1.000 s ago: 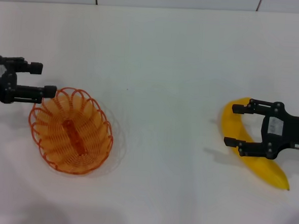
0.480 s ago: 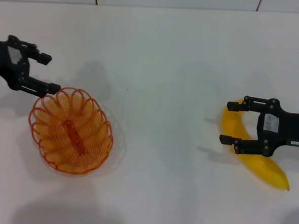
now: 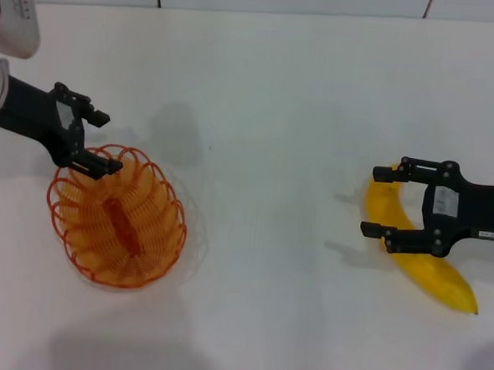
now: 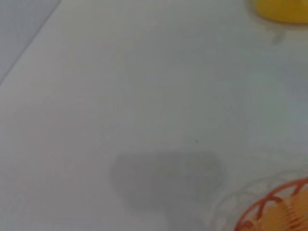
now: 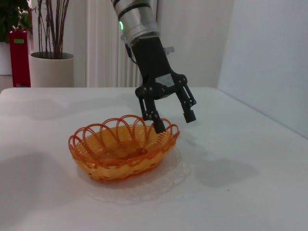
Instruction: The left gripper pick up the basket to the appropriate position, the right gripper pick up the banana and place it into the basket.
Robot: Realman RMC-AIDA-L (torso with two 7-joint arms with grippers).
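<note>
Basket rim being approached for the first pick; banana not yet lifted.

In the head view, the left gripper (image 3: 98,142) is seen spread open at the far-left rim of the basket (image 3: 117,218), one finger over the wire loops and one outside them; the basket rests on the table (image 3: 278,95). The right gripper (image 3: 381,202) is held open above the banana (image 3: 416,261), which lies on the table well apart from the basket. In the left wrist view, only a corner of the basket (image 4: 274,211) and an edge of the banana (image 4: 281,10) are shown. In the right wrist view, the left gripper (image 5: 174,121) is seen with one finger dipping inside the rim of the basket (image 5: 124,150). The rim is judged not yet clamped; a small descent and a closing on the wire loops are called for next.
</note>
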